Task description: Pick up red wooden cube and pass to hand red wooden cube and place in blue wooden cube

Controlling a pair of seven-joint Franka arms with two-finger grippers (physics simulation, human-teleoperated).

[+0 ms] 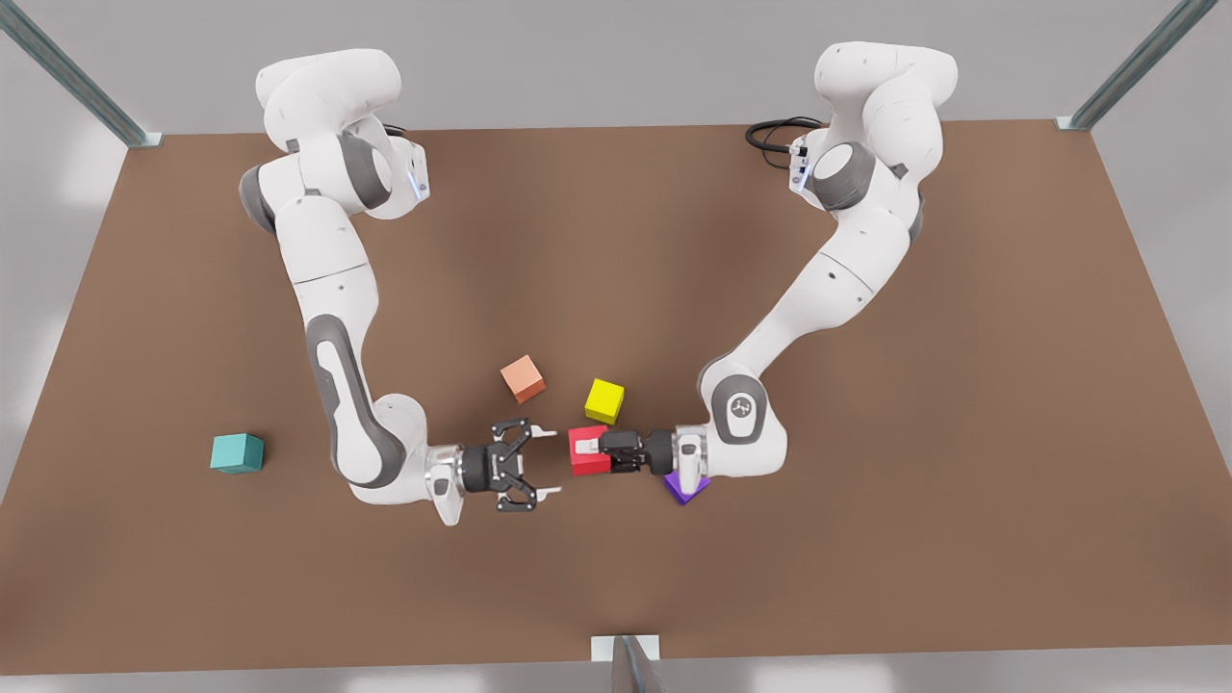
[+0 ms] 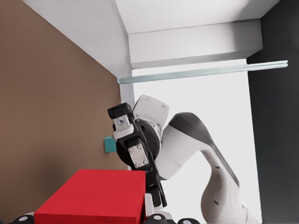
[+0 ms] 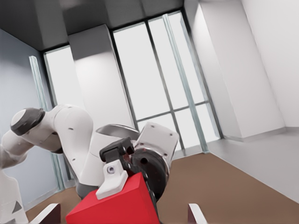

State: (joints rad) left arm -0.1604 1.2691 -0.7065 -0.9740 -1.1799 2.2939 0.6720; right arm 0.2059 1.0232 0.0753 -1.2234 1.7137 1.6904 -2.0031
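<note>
The red wooden cube [image 1: 580, 464] is held in my left gripper [image 1: 587, 450], which is shut on it and reaches in sideways from the front view's right. My right gripper [image 1: 550, 463] faces it from the front view's left, open, fingertips a short gap from the cube. In the right wrist view the red cube [image 3: 114, 205] lies between my own spread fingertips [image 3: 196, 213], with a left-gripper finger [image 3: 112, 179] on it. Past the red cube [image 2: 93, 196], the left wrist view takes in the open right gripper [image 2: 129, 138]. The blue wooden cube [image 1: 237, 453], teal, rests far on the front view's left.
A salmon-orange cube [image 1: 523, 377] and a yellow cube [image 1: 604, 400] lie just behind the two grippers. A purple cube [image 1: 685, 488] is partly hidden under the left arm's wrist. The brown table [image 1: 866, 539] has wide bare room toward the front view's right and front.
</note>
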